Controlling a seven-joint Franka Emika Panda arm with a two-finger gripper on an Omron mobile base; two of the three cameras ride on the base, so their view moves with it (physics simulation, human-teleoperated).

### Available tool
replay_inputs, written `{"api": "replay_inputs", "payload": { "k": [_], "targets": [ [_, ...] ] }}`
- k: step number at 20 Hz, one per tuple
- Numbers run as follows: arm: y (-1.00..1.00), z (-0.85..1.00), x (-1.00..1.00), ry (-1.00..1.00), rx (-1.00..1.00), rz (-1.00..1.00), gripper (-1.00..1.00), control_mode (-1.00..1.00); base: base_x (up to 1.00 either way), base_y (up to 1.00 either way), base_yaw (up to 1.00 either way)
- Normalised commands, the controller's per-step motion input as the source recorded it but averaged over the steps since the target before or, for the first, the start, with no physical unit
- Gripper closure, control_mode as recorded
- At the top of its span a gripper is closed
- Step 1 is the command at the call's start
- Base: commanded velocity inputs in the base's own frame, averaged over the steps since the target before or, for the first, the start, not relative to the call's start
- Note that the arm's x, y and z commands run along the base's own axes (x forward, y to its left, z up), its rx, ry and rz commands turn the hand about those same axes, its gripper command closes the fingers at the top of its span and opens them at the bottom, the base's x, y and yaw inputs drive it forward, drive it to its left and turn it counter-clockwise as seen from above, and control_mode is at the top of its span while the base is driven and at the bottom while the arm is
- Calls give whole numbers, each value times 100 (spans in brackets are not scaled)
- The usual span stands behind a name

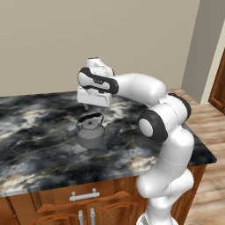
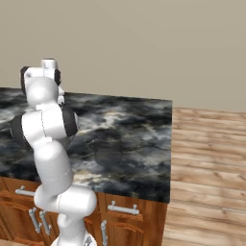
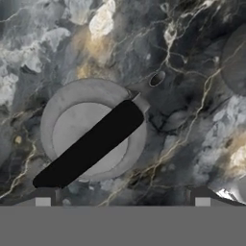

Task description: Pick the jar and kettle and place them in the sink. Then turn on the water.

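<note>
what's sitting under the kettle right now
The kettle stands directly on the dark marble countertop, below the open claw. The patch of counter beneath its base is covered.

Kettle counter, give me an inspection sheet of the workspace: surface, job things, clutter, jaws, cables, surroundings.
Surface: dark marbled counter, wooden cabinets with metal handles below.
Job's things: grey kettle upright on the counter, black handle arched over the lid; dark see-through jar on the counter, right of the kettle; no sink or water seen.
Clutter: nothing seen.
Grippers: gripper above the kettle, jaws open, holding nothing; in the hand view the kettle lies below, toward one fingertip.
Cables: nothing seen.
Surroundings: beige wall behind, wooden floor beside the counter's end.
</note>
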Motion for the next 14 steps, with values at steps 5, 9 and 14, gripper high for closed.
{"api": "replay_inputs", "payload": {
  "k": [5, 9, 14],
  "targets": [
    [15, -19, 37, 0, -3, -2, -100, -100, 0, 0, 0],
    [10, -18, 26, 0, -3, -1, -100, -100, 0, 0, 0],
    [0, -7, 6, 0, -1, 0, -100, -100, 0, 0, 0]
  ]
}}
